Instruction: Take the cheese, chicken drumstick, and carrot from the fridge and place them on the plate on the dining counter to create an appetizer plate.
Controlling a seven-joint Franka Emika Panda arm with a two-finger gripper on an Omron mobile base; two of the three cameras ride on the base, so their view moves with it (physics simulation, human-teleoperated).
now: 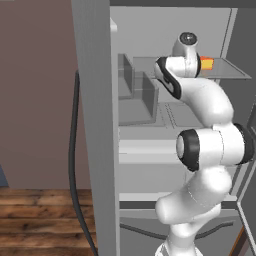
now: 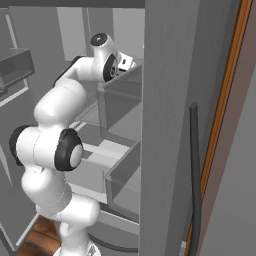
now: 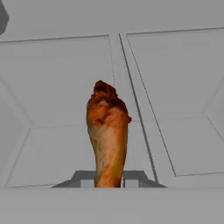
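Observation:
In the hand view my gripper (image 3: 109, 179) is shut on the chicken drumstick (image 3: 107, 127). The brown drumstick stands up from between the two dark fingertips (image 3: 85, 178), its thick end pointing away from the hand. Behind it lie the grey inner panels of the fridge (image 3: 57, 78). In the left base view the arm reaches into the open fridge (image 1: 95, 100) at upper-shelf height. The cheese (image 1: 207, 63), an orange-yellow wedge with a red side, lies on the glass shelf just right of the wrist. In the right base view the hand (image 2: 124, 63) is partly hidden behind a fridge wall.
Clear bins (image 1: 137, 95) stand at the left inside the fridge, with grey shelves and drawers below. A dark vertical handle (image 1: 74, 150) runs down the fridge's outer side. Wooden floor (image 1: 40, 220) shows at lower left. Grey bins (image 2: 120, 110) sit close to the arm.

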